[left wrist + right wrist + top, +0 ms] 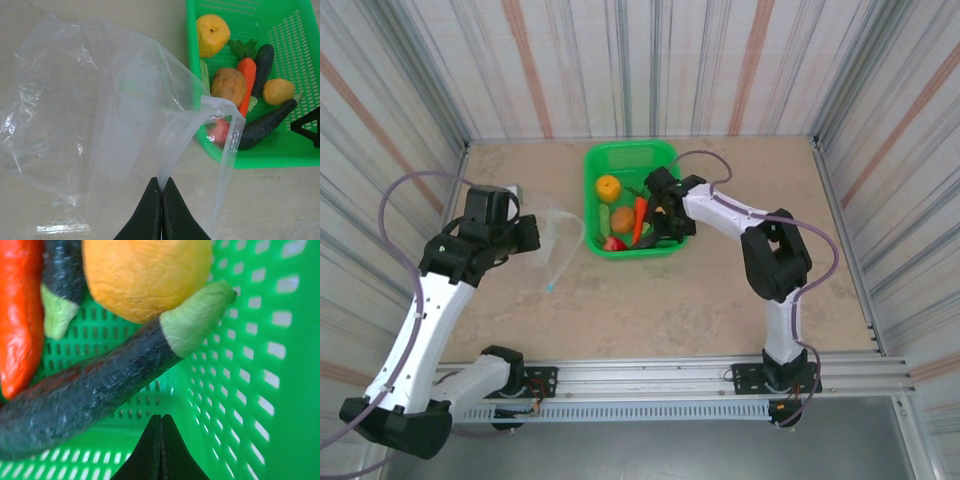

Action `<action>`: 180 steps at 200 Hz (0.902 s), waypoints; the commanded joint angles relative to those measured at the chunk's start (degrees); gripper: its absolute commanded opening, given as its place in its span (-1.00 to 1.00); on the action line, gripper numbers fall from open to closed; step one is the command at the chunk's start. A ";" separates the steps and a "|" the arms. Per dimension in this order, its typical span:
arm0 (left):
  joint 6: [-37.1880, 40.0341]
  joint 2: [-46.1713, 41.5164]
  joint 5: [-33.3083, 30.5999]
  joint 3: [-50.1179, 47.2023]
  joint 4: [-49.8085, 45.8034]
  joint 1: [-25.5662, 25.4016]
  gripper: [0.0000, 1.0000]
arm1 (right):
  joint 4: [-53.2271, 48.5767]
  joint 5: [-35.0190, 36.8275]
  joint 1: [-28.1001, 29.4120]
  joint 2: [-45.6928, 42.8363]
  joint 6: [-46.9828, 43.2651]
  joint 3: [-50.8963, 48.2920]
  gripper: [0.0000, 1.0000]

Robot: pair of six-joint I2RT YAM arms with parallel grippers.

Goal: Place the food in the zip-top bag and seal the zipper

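The clear zip-top bag lies crumpled on the table left of the basket, its mouth lifted and standing open. My left gripper is shut on one side of the pale zipper; the other side hangs free. The food lies in the basket: an orange, a potato, a carrot, a dark cucumber, an eggplant, a yellow-orange fruit and a red fruit. My right gripper is shut inside the basket, just below the eggplant, holding nothing.
The green mesh basket stands at the middle back of the table, its wall close on the right of my right gripper. Striped walls enclose the table on three sides. Bare tabletop lies in front of the basket.
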 commanded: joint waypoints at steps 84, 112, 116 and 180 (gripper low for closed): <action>-15.34 -2.14 16.67 -10.25 14.39 -0.41 -1.00 | -5.90 11.08 -10.13 -26.49 10.47 -30.37 -1.00; -20.09 -0.62 16.68 -12.84 16.50 -2.92 -1.00 | -7.70 11.37 -9.08 -31.77 11.64 -29.46 -0.95; -20.93 -0.10 17.10 -13.01 16.56 -2.93 -1.00 | -8.06 11.40 -8.69 -32.28 11.40 -28.56 -0.91; -25.59 5.82 19.27 -12.67 21.52 -5.96 -1.00 | -2.74 1.23 -10.32 -25.24 -0.21 -16.82 -0.35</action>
